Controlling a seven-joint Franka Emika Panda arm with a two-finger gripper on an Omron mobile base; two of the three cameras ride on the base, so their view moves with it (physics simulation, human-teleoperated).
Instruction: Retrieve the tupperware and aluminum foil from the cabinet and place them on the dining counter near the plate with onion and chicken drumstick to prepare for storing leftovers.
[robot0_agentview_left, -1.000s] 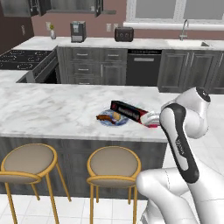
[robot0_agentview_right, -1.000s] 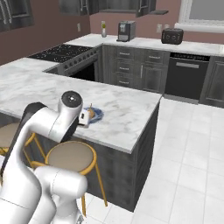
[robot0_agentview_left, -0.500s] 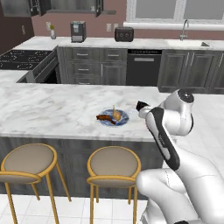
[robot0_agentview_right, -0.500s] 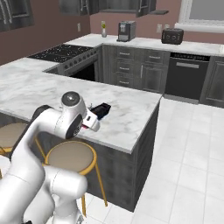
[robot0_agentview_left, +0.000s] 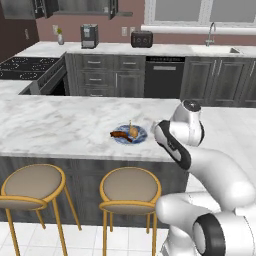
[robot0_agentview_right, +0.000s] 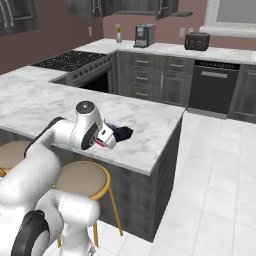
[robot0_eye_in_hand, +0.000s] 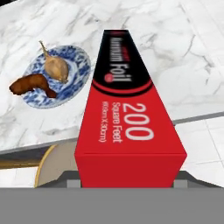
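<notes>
My gripper (robot0_agentview_right: 107, 137) is shut on the red end of the aluminum foil (robot0_eye_in_hand: 127, 113), a long black carton whose far end (robot0_agentview_right: 121, 132) reaches out over the dining counter (robot0_agentview_left: 60, 125). The carton hangs tilted above the marble, just right of the plate (robot0_eye_in_hand: 83, 65). On the blue-rimmed plate (robot0_agentview_left: 142, 134) lie the onion (robot0_eye_in_hand: 56, 68) and the chicken drumstick (robot0_eye_in_hand: 31, 83). My fingertips are covered by the carton in the hand view. The wall cabinet (robot0_agentview_left: 75, 5) shows at the top edge, far behind. The tupperware is out of view.
Two round stools (robot0_agentview_left: 32, 182) (robot0_agentview_left: 130, 185) stand under the island's near edge. The island's end edge (robot0_agentview_right: 170, 135) drops to tiled floor close to the carton. Stove (robot0_agentview_left: 27, 65), coffee machine (robot0_agentview_left: 89, 36) and toaster (robot0_agentview_left: 142, 38) sit on the far wall counters.
The arm has swung the carton from lying crosswise behind the plate to pointing away along the plate's right side. The hand has come closer to the plate.
</notes>
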